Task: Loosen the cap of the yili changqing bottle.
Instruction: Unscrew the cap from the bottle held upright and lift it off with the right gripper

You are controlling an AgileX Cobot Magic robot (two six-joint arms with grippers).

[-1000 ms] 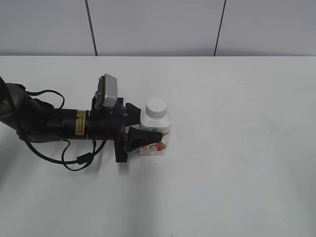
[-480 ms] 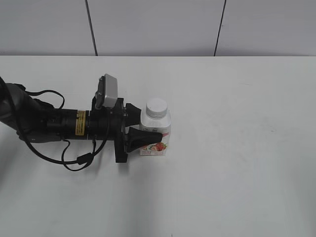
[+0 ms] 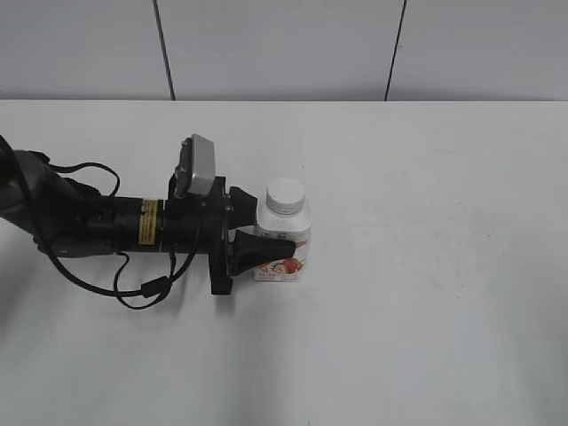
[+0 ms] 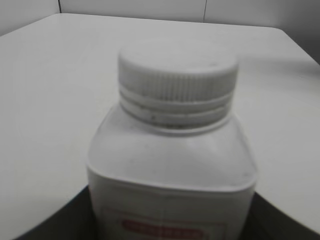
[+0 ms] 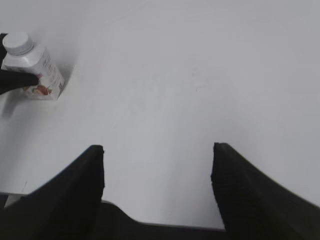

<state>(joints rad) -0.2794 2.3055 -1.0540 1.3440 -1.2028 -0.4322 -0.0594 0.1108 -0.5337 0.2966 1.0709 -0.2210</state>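
Note:
The yili changqing bottle [image 3: 286, 238] stands upright on the white table, squat and white with a strawberry label. Its white ribbed cap [image 3: 285, 195] is on the neck. My left gripper [image 3: 272, 231] reaches in from the left, lying level with the table, with one black finger along the bottle's front face and the other behind it; it is shut on the bottle's body. In the left wrist view the bottle [image 4: 172, 170] and cap [image 4: 177, 72] fill the frame between dark fingers [image 4: 55, 222]. My right gripper [image 5: 157, 170] is open and empty, far from the bottle [image 5: 40, 72].
The white table [image 3: 426, 266] spreads flat on all sides of the bottle. A grey panelled wall [image 3: 284, 44] stands behind the far edge. The left arm's black cables [image 3: 142, 288] lie on the table at the left.
The left gripper and the bottle in it have shifted a few pixels to the right. The cap looks the same.

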